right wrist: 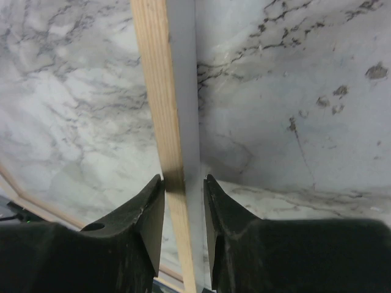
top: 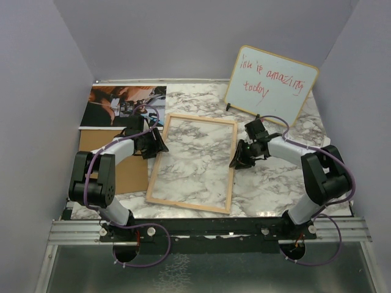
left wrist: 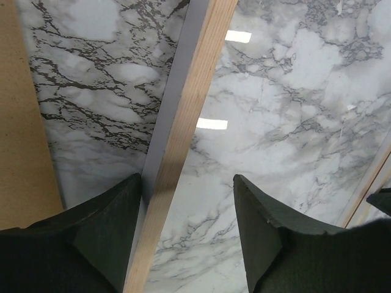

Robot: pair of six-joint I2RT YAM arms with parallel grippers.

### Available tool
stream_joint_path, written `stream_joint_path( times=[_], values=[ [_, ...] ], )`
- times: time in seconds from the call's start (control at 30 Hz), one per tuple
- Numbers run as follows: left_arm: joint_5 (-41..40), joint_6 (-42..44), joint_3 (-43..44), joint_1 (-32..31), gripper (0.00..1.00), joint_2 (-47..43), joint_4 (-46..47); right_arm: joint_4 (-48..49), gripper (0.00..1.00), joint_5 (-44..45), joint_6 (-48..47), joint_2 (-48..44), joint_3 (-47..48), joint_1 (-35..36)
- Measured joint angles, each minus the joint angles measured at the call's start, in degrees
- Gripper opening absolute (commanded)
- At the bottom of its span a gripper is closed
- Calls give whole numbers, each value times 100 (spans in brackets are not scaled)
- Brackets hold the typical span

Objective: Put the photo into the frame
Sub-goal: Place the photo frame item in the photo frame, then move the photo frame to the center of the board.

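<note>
The frame [top: 195, 163], light wood with a clear pane, lies flat in the middle of the marble table. The photo [top: 122, 104], a dark print with orange tones and a white border, lies at the back left, clear of both grippers. My left gripper [top: 156, 145] is open and straddles the frame's left rail [left wrist: 195, 91]; its jaws [left wrist: 187, 177] stand wide, the left finger close against the rail's outer side. My right gripper [top: 239, 157] is partly open around the frame's right rail [right wrist: 156, 91], its fingertips [right wrist: 183, 178] on either side of it.
A plain brown backing board [top: 122, 165] lies left of the frame under my left arm, and shows in the left wrist view [left wrist: 21, 122]. A wood-rimmed whiteboard with red writing [top: 272, 85] stands at the back right. Grey walls enclose the table.
</note>
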Motion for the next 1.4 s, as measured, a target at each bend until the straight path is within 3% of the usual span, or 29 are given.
stream_joint_path(
  times=[0.37,0.6,0.77,1.0,1.17,1.4],
  values=[
    [105,118,-2,39,57,39,-2,151,37,-234,-188,219,50,7],
    [122,125,-2,35,60,37,4,28,55,184,-127,-76,50,35],
    [160,114,-2,35,67,33,20,-129,61,540,-17,-739,52,35],
    [17,144,20,0,72,-120,-396,-280,64,651,26,-1110,22,35],
    [-144,190,-37,-2,71,-374,-992,-313,64,240,-168,-1226,-400,35],
    [-66,162,-391,-68,59,-704,-1274,-323,63,-374,-240,-1263,-855,35]
  ],
)
